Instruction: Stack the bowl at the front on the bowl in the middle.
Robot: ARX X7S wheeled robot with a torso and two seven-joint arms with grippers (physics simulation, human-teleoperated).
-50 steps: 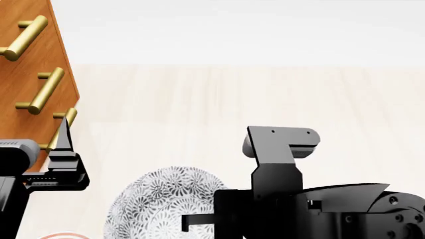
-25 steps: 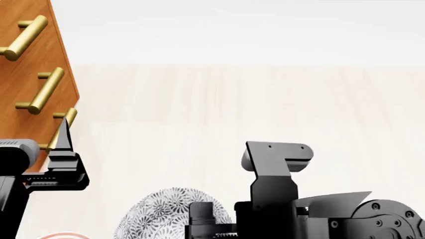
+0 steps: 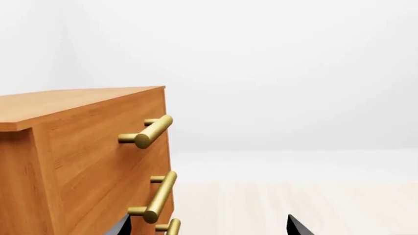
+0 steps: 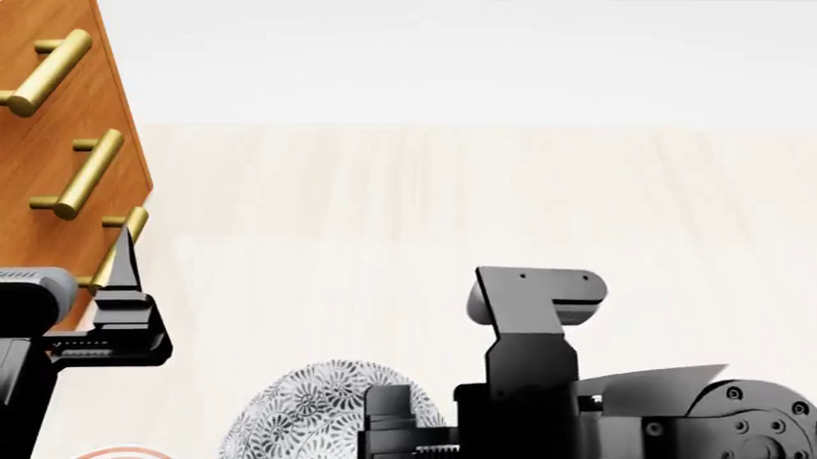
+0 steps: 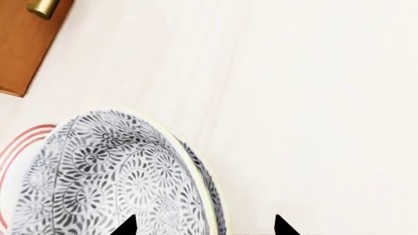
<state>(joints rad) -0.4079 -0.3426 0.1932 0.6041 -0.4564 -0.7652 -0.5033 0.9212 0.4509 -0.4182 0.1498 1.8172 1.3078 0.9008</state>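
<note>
Patterned bowl: your blue-and-white floral bowl (image 5: 124,181) sits stacked on another bowl on the pale wood counter (image 5: 313,98); in your head view it (image 4: 300,406) shows at the counter's near edge, partly hidden behind your right arm.
Third bowl: a red-ringed rim (image 5: 19,147) peeks out from behind the patterned bowl, touching or overlapping it; you cannot tell which one is uppermost. In the head view only a sliver (image 4: 115,450) shows.
Right claw: your right claw (image 5: 203,226) shows only two dark fingertips (image 5: 125,226) set wide apart. One tip lies over the patterned bowl, the other over bare counter, with the bowl's rim between them. The tips are spread and nothing is clamped between them.
Left claw: your left claw (image 3: 207,226) shows only two dark tips, spread apart, with nothing between them. It hangs just beside the drawer unit.
Drawer unit: a wooden chest of drawers (image 4: 52,143) with brass bar handles (image 3: 149,133) stands at the counter's left side.
</note>
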